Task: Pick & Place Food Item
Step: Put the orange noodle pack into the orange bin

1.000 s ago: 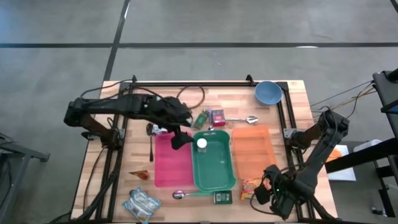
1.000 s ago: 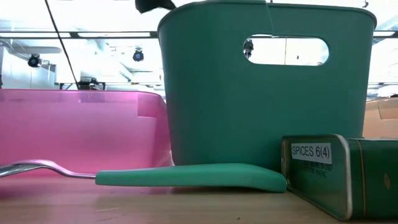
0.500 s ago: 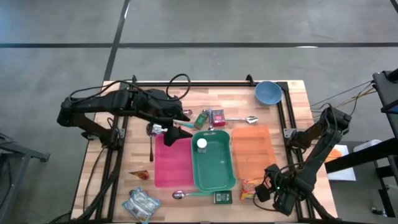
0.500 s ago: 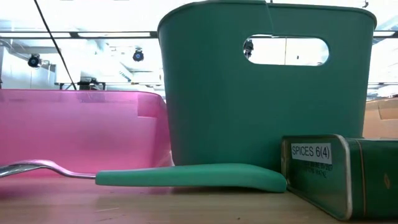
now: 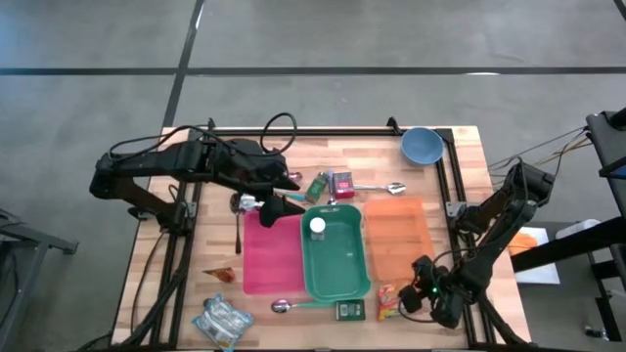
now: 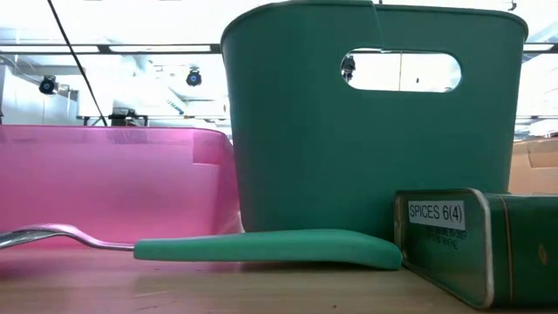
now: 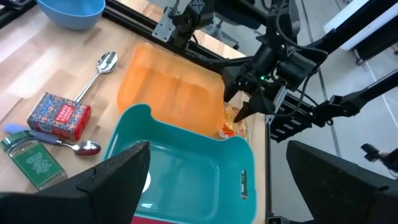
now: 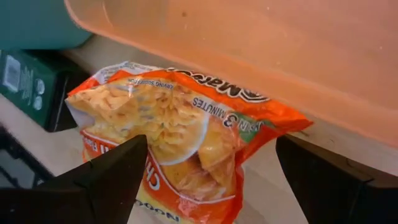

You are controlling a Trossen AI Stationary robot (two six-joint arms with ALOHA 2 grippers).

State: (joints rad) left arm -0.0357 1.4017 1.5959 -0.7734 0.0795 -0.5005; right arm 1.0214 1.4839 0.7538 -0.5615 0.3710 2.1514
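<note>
You are working on a table (image 5: 460, 176) of pale, matt wooden planks, where three smooth plastic bins stand side by side: a translucent pink bin (image 5: 269, 254) at 9 o'clock of an opaque green bin (image 5: 337, 256), and a translucent orange bin (image 5: 396, 238) at its 3 o'clock. At 6 o'clock of the orange bin lies a noodle packet (image 8: 177, 134) in glossy, crinkled plastic film, and beside it a green spice tin (image 6: 475, 244) of painted metal with a white paper label. You can also see a shiny metal spoon (image 5: 377, 188) at 12 o'clock of the orange bin, a smooth blue bowl (image 5: 422, 146) at the table's 1 o'clock corner, and a crinkly clear plastic packet (image 5: 221, 320) at its 7 o'clock edge.
</note>
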